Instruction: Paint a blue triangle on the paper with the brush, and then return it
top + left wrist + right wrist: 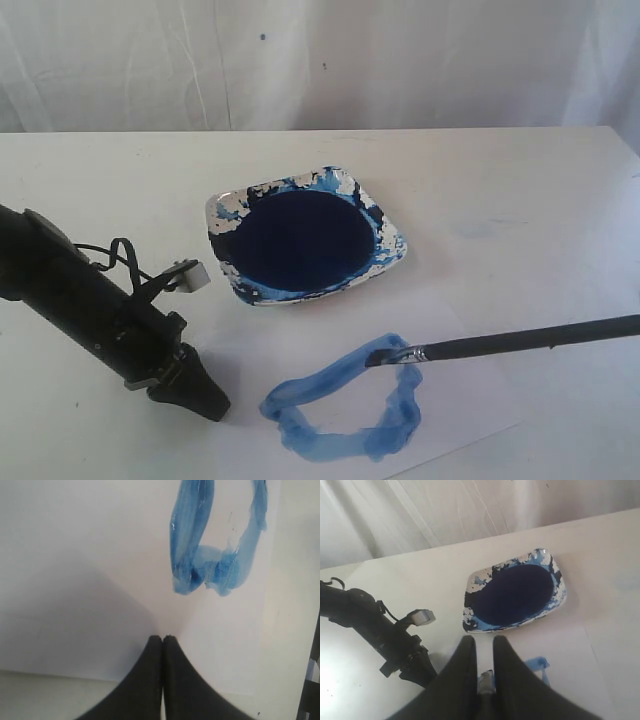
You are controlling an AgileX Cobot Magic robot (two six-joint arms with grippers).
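Matt paper; glossy wet blue triangle.

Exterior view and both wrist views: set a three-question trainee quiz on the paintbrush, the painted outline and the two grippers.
1. True or false: the long thin black-handled paintbrush lies in the white square dish of dark blue paint.
2. Choose: the left gripper, near the wobbly light-blue triangle outline on the white sheet of paper, has its jaws A) wide open, B) shut with nothing between them, C) shut on the paintbrush.
3. Fill in: the right gripper is shut on the ____.
Key: 1 false; 2 B; 3 paintbrush.
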